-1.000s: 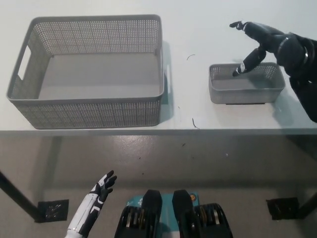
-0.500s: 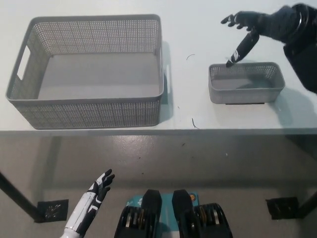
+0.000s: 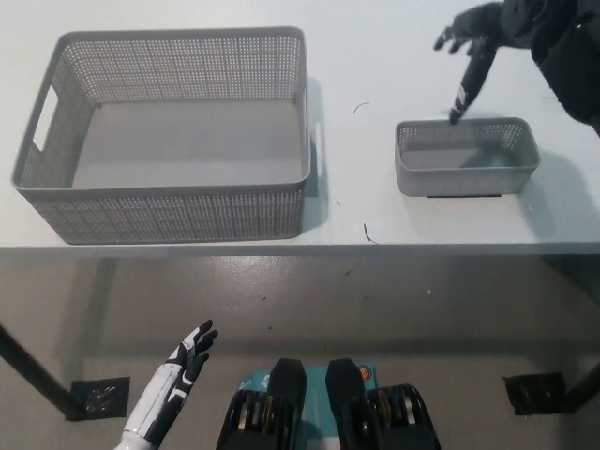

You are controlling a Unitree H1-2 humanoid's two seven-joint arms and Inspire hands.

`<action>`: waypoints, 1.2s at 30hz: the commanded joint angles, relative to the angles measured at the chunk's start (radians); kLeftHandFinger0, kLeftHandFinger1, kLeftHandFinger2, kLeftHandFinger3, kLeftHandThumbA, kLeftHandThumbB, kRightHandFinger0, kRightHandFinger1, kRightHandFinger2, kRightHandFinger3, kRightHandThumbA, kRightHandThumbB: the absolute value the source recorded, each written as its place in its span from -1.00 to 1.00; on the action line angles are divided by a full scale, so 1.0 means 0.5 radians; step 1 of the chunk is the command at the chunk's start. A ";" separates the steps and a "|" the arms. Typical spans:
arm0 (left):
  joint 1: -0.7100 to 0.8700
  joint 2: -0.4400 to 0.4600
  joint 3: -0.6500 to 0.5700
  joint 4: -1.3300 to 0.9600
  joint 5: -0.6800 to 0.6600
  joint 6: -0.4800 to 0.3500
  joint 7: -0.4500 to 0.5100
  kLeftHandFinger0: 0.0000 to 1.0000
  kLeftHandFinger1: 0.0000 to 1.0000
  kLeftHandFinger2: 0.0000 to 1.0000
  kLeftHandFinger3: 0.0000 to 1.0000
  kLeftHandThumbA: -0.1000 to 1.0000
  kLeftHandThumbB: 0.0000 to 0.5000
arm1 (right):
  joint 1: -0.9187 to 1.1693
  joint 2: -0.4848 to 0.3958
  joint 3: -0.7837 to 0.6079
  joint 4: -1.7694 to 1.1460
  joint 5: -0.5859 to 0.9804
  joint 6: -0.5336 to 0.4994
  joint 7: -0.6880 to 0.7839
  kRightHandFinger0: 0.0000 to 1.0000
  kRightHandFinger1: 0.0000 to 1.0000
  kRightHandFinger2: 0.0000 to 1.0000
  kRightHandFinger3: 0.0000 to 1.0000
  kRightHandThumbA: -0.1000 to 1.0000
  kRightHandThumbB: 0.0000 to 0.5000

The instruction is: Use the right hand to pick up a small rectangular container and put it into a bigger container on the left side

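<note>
Small container [image 3: 467, 156]: it is sitting on the white bench [image 3: 375, 56] at the right of the frame, upright, open side up, nothing inside that I can see.
Big container [image 3: 173, 131]: it is filling the upper left of the frame, well apart from the small one, with bare bench between them.
Right hand [image 3: 476, 42]: I am holding it at the upper right, above and behind the small container's far rim; the fingers are spread apart and gripping nothing, one of them pointing down towards that far rim.
Left hand [image 3: 187, 358]: it is resting low at the lower left, below the bench edge, fingers apart and empty.
How it will handle: I am judging the small container to be light, perforated plastic, fairly stiff but with thin walls that may flex if squeezed hard; the smooth rim looks a little slippery.
Where to take hold: I am favouring a pinch over the far long wall, near its middle so the container does not tip.
Risk: being so light, it is likely to slide on the bench if I nudge it before closing.
</note>
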 commanded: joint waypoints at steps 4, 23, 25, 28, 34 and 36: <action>-0.020 0.037 0.013 -0.057 0.020 -0.080 -0.004 1.00 1.00 1.00 1.00 1.00 -0.03 | -0.239 0.059 0.078 0.241 -0.071 -0.188 0.038 1.00 1.00 1.00 1.00 1.00 0.63; -0.012 0.037 0.008 -0.083 0.016 -0.046 -0.014 1.00 1.00 1.00 1.00 1.00 -0.01 | -0.134 0.196 0.149 0.329 -0.161 -0.266 -0.077 1.00 1.00 1.00 1.00 1.00 0.66; -0.015 0.038 0.009 -0.070 0.009 -0.059 -0.018 1.00 1.00 1.00 1.00 1.00 -0.02 | -0.124 0.205 0.161 0.349 -0.168 -0.288 -0.094 1.00 1.00 1.00 1.00 1.00 0.60; -0.014 0.038 0.011 -0.073 0.005 -0.051 -0.022 1.00 1.00 1.00 1.00 1.00 -0.01 | -0.121 0.228 0.165 0.394 -0.171 -0.247 -0.096 1.00 1.00 1.00 1.00 1.00 0.55; -0.012 0.038 0.013 -0.078 0.017 -0.049 -0.014 1.00 1.00 1.00 1.00 1.00 0.01 | -0.094 0.259 0.170 0.504 -0.176 -0.247 -0.147 1.00 1.00 1.00 1.00 1.00 0.71; -0.009 0.035 0.015 -0.084 -0.010 -0.041 -0.026 1.00 1.00 1.00 1.00 1.00 0.01 | -0.081 0.269 0.190 0.536 -0.205 -0.198 -0.194 1.00 1.00 1.00 1.00 1.00 0.93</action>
